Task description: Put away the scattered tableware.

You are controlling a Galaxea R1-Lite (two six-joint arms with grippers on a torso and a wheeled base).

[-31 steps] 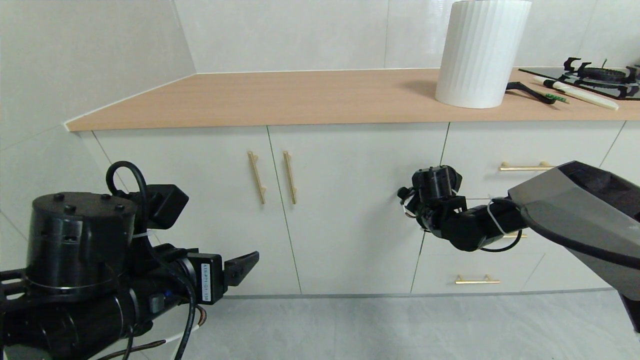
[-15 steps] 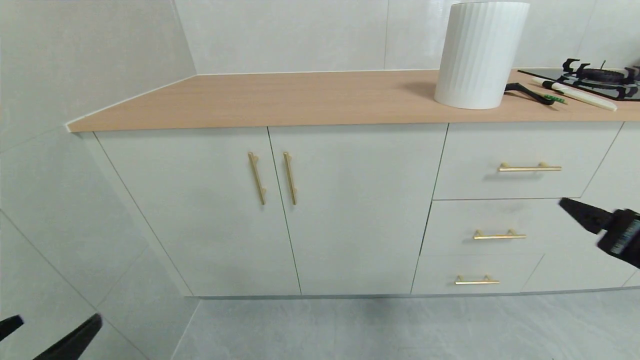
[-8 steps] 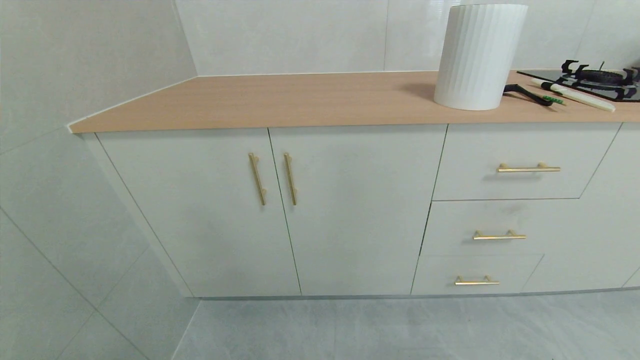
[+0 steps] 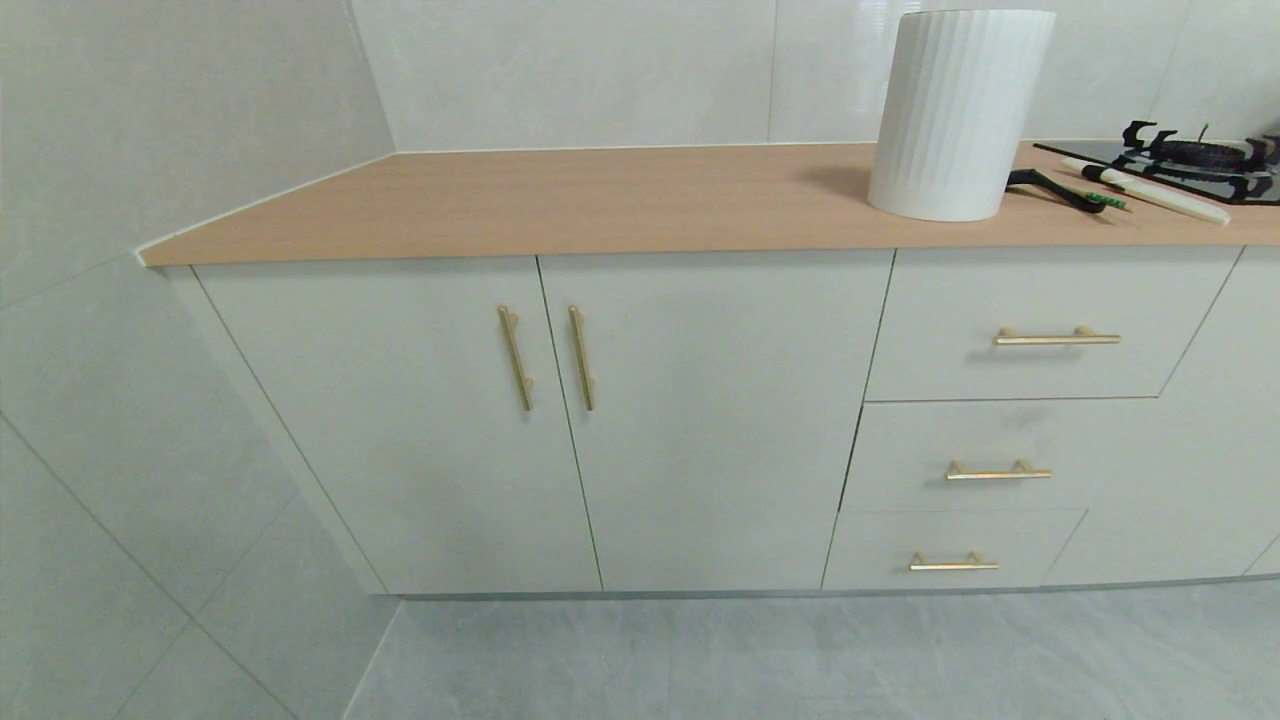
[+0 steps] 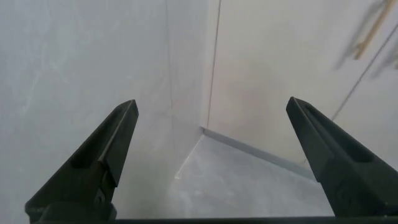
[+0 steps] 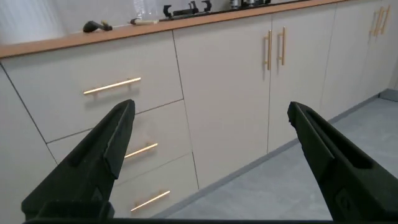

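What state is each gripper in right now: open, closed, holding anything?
Left gripper: open, empty.
Right gripper: open, empty.

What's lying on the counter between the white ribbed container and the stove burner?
In the head view, a black-handled utensil, a small green piece and a long white utensil.

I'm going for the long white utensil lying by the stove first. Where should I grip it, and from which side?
Take the long white utensil near the middle of its length, coming straight down from above. It lies flat on the countertop, long and slender, so jaws closing across its narrow width should probably fit best.
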